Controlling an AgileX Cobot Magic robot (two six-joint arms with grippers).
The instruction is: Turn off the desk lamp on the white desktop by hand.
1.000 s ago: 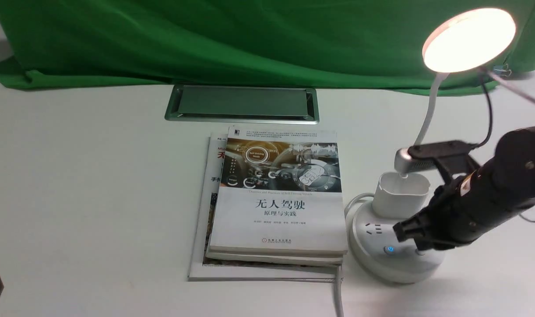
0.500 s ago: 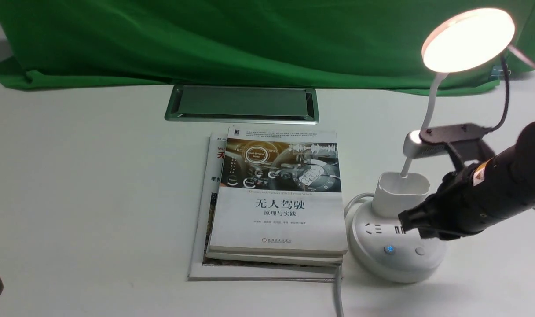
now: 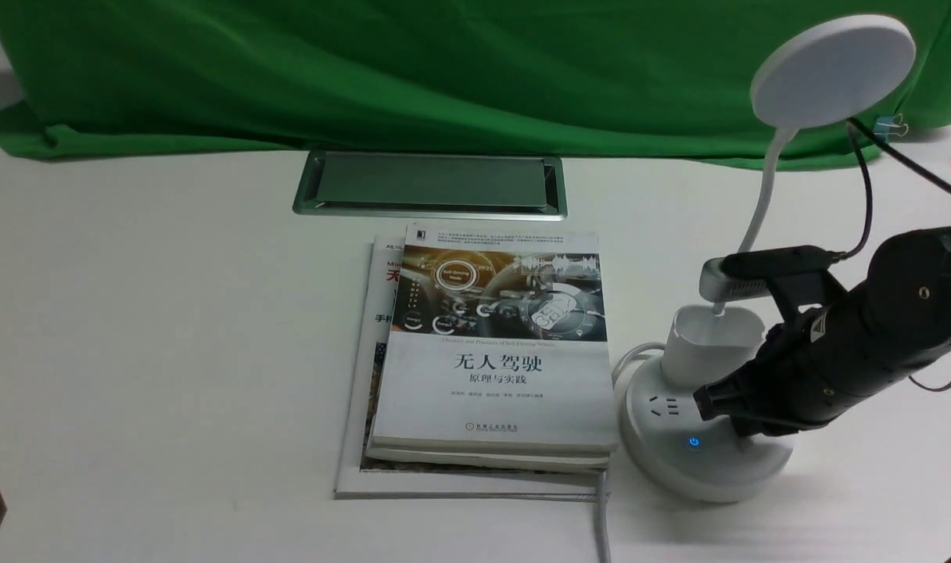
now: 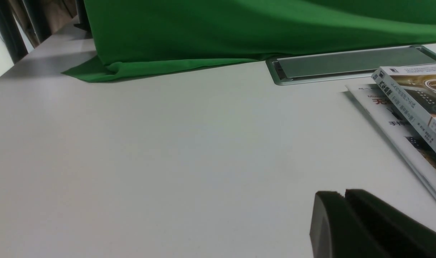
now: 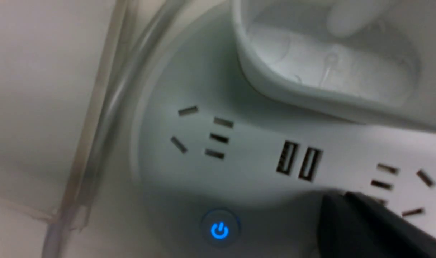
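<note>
The desk lamp stands at the right of the white desktop (image 3: 170,328). Its disc head (image 3: 833,70) is dark, unlit. Its thin neck (image 3: 765,195) rises from the cup holder (image 3: 706,344) on the round base (image 3: 679,461). A blue power button (image 3: 693,443) glows on the base and also shows in the right wrist view (image 5: 219,229). My right gripper (image 3: 737,426) is shut and empty, its tips down on the base right of the blue button, covering the second button. In the right wrist view the gripper (image 5: 341,200) sits below the USB ports (image 5: 298,163). My left gripper (image 4: 341,195) is shut, low over bare desktop.
A stack of books (image 3: 491,352) lies just left of the lamp base. The silver-framed grey cable hatch (image 3: 432,184) is behind them. A green cloth (image 3: 405,70) hangs at the back. The lamp's white cord (image 3: 601,524) runs toward the front edge.
The lamp head was lit and is now dark. My right gripper lifted off the base half a second ago, then came back down onto the second button.
</note>
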